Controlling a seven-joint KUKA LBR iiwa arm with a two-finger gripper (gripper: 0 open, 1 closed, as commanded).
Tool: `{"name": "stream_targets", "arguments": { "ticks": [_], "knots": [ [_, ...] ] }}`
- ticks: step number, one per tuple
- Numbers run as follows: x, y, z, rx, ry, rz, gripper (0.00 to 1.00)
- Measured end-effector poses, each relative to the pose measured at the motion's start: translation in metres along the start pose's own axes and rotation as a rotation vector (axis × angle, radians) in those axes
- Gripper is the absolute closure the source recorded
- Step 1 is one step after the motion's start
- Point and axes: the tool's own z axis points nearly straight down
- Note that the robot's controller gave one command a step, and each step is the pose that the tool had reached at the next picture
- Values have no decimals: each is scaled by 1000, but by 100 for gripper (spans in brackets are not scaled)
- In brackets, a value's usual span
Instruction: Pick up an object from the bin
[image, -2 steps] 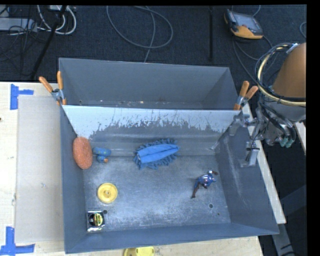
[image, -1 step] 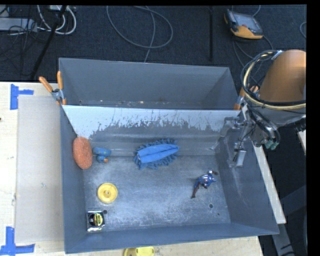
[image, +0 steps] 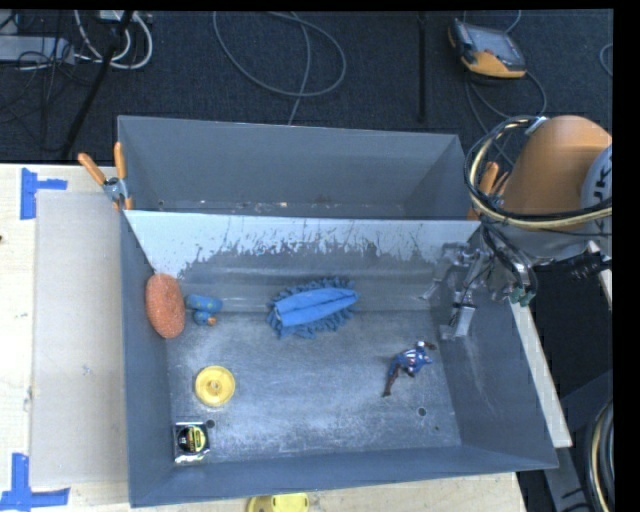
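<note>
A grey metal bin (image: 290, 170) is seen from above, with a few things spread well apart over its floor. At the far left, an orange-brown oval lump (image: 165, 305) is laid at the foot of the left wall. Just beside it, on its right, a small light-blue piece (image: 204, 306) with an orange bit at its lower edge is found; whether the two touch cannot be told. Nearer the front, a yellow round disc (image: 214, 385) is laid flat. Below it, in the front left corner, a black and yellow tape measure (image: 190, 440) is set close to the front wall.

Towards the middle of the floor, a blue bristled brush (image: 312, 308) is laid lengthwise, slightly tilted, with its right end raised towards the back wall. It is kept apart from everything else.

Further right, a small blue toy figure (image: 410, 362) with a dark thin part sticking out at its lower left is laid on the bare floor, near the right wall. The gripper (image: 458, 318) is placed just behind and slightly right of this figure, close to the sloping right wall and pointed downwards. It is near the figure but apart from it. Whether the gripper is spread or pressed together cannot be told. Behind it, at the right edge, the arm's orange cover (image: 555, 165) ringed by cables is seen above the bin's right rim.
</note>
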Motion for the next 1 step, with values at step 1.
{"name": "stream_targets", "arguments": {
  "ticks": [1],
  "knots": [
    [14, -10, 37, 2, -3, -175, 0]
  ]
}}
